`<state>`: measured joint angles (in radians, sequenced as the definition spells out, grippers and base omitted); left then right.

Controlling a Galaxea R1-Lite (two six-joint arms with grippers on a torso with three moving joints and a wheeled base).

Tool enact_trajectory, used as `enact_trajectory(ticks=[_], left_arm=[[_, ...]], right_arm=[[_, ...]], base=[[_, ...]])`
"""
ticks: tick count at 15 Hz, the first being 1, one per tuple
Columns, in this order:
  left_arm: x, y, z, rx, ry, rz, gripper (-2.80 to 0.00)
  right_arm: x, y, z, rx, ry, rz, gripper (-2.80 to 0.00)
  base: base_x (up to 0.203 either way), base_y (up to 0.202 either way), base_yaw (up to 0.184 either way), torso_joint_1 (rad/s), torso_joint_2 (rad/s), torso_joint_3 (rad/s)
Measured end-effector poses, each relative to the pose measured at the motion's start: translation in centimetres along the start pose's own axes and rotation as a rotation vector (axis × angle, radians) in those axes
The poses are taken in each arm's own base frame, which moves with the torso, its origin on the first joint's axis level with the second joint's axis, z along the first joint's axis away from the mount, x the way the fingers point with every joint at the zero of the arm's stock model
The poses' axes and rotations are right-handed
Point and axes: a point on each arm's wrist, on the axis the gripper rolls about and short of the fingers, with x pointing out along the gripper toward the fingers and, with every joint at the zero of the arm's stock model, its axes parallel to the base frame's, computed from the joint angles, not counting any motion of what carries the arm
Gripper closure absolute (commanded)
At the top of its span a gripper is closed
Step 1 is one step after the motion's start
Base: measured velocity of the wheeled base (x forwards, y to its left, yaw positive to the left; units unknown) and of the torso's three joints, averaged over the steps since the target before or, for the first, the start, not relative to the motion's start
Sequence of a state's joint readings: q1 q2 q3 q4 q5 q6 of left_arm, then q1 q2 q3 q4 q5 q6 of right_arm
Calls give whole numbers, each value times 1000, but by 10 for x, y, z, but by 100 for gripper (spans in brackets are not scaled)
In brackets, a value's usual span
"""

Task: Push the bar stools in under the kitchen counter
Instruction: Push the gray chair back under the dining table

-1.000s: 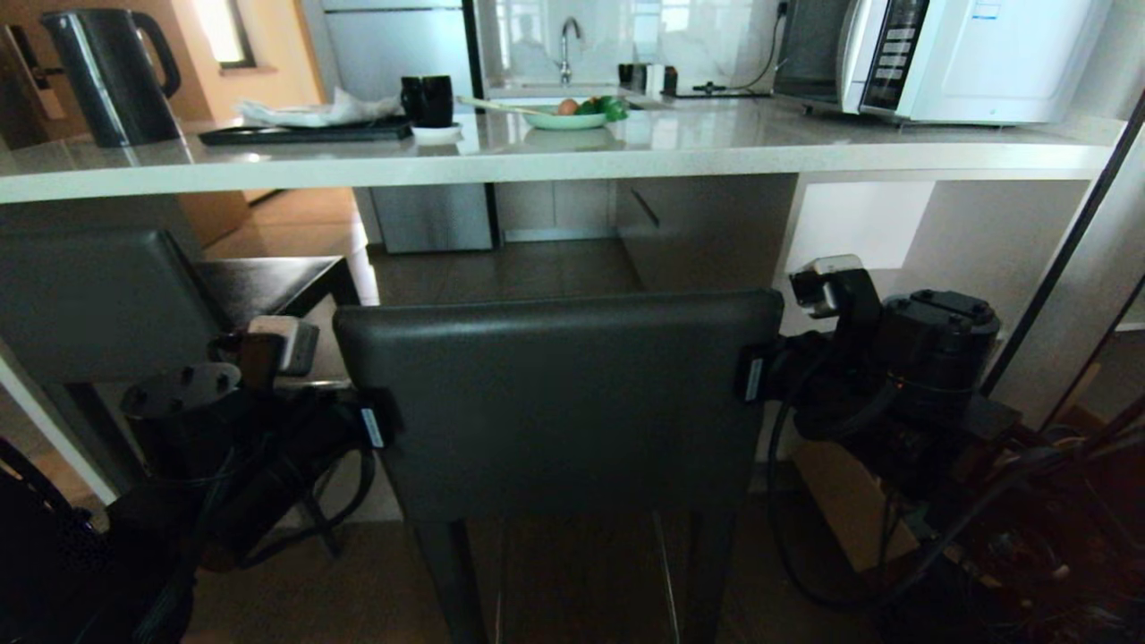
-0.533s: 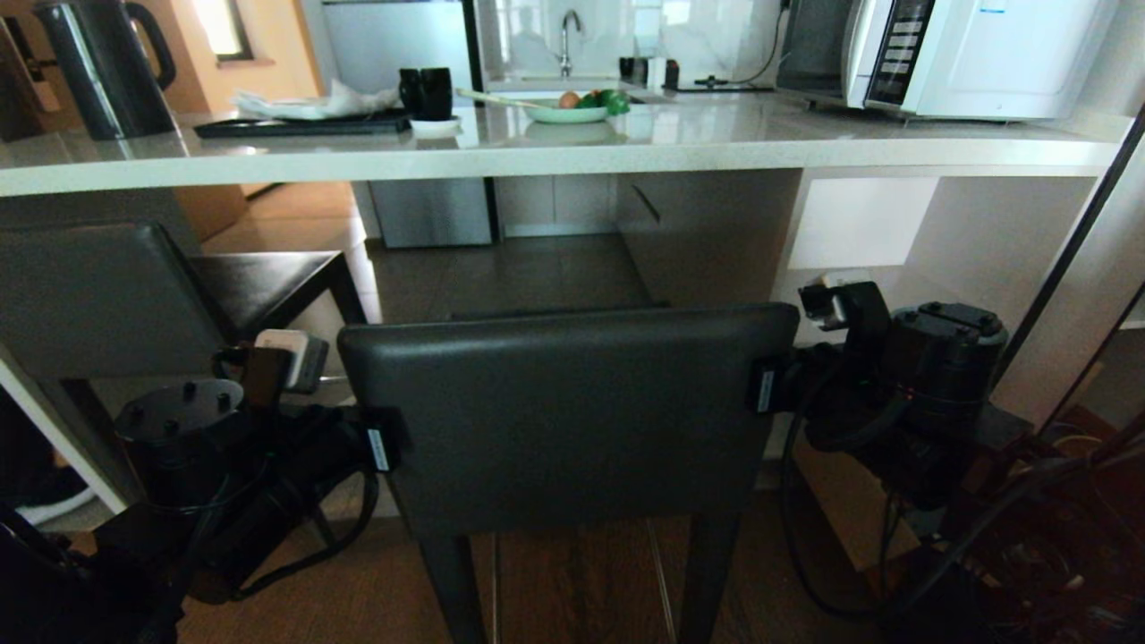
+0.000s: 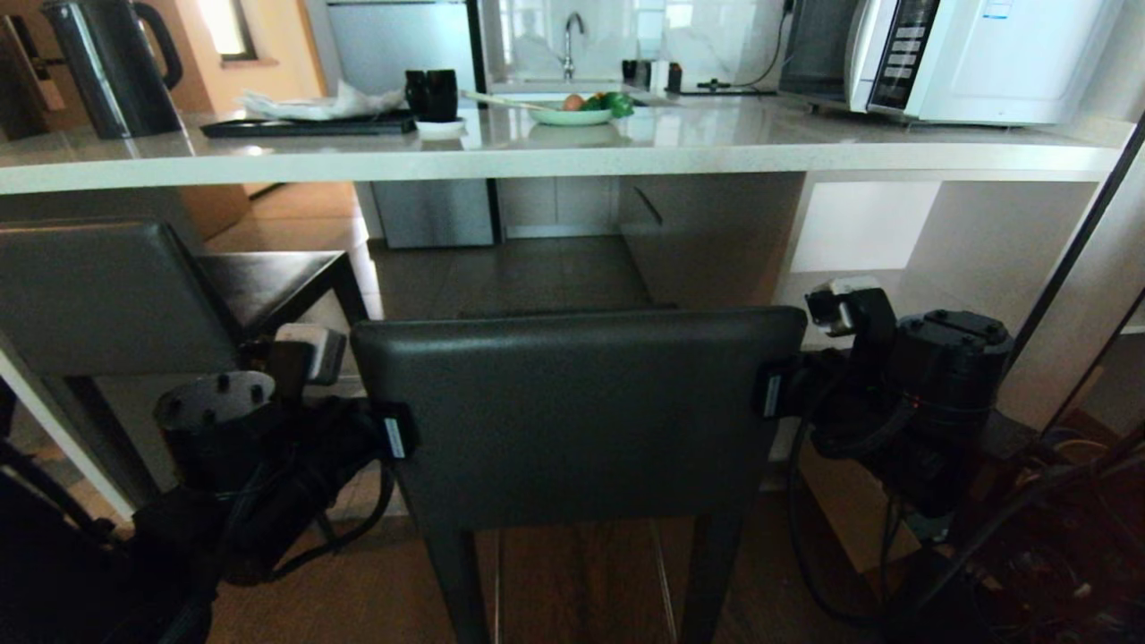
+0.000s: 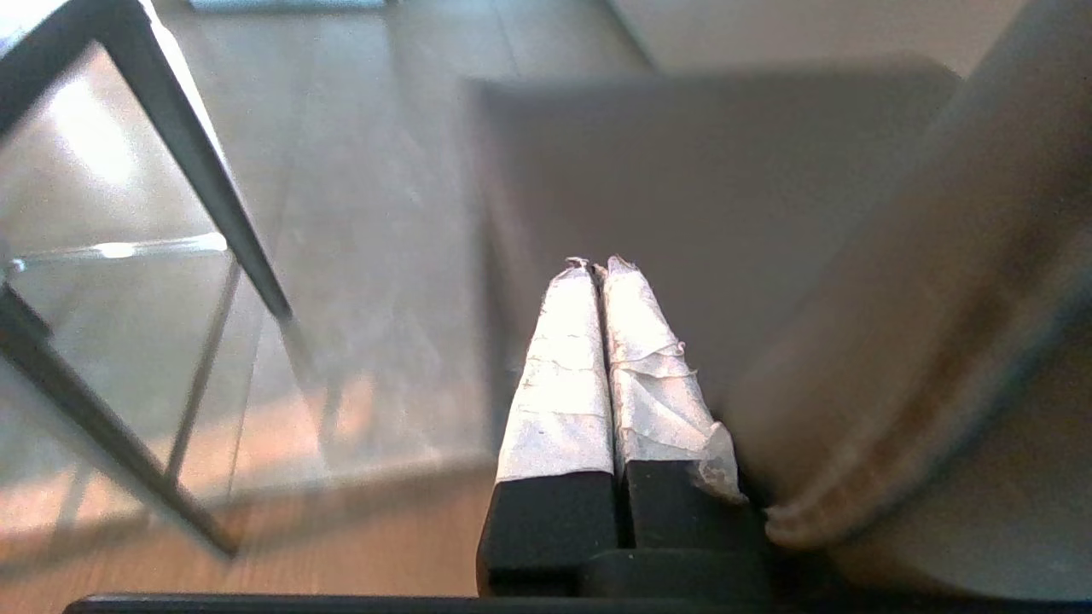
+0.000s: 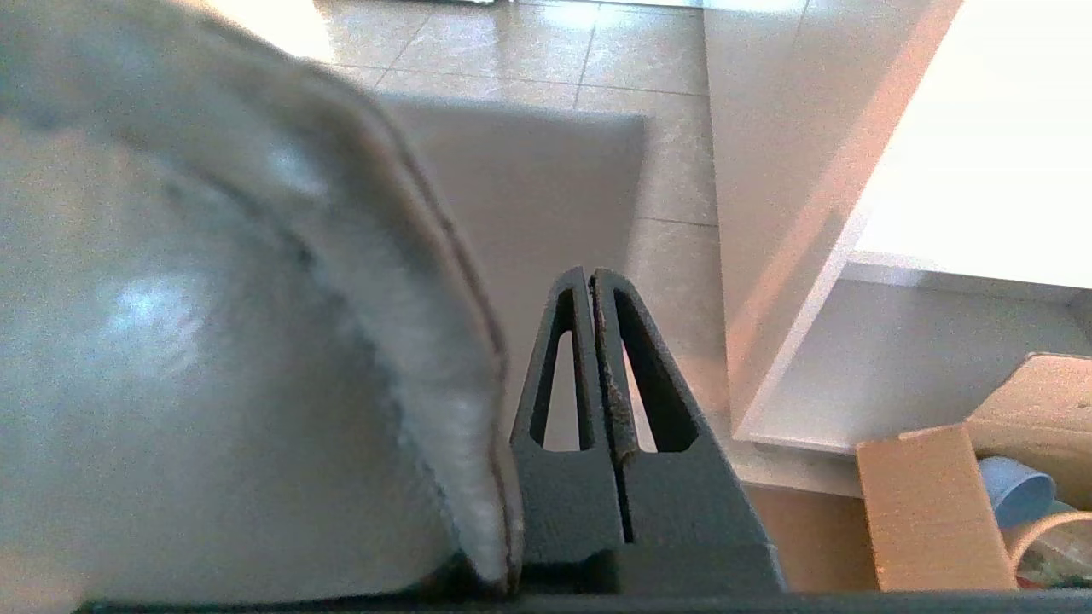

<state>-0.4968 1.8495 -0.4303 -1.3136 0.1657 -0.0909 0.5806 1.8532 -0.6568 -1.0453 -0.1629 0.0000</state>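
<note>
Beneath the kitchen counter [image 3: 537,161], floor lies open: both closed, empty grippers, flanking the near stool's backrest [image 3: 572,411], should push evenly.

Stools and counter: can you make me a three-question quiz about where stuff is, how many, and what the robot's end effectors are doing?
1. Where is the microwave?
A. on the floor
B. on the kitchen counter, at its right end
C. on a stool seat

2. How many bar stools show in the head view?
A. two
B. four
C. none

3. How do the end effectors' fingers stand?
A. both wide open
B. one open, one shut
C. both shut

Answers:
1. B, it sits on the stone top at the right.
2. A, the near stool and the left stool.
3. C, the left end effector and right end effector show fingers pressed together, one beside each edge of the near stool's backrest.
</note>
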Motion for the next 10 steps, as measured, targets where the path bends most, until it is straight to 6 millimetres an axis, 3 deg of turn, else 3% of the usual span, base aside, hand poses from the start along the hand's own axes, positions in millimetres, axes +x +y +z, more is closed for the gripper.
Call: enact_trajectory(ticks=[4, 10], left_arm=[[20, -3, -6, 16, -5, -1, 0], [14, -2, -9, 22, 22, 0, 0]], right_arm=[[-3, -1, -3, -2, 7, -3, 0], [8, 1, -3, -2, 2, 5, 0]], base=[[0, 0, 0, 0, 0, 0], [0, 0, 0, 0, 0, 0]])
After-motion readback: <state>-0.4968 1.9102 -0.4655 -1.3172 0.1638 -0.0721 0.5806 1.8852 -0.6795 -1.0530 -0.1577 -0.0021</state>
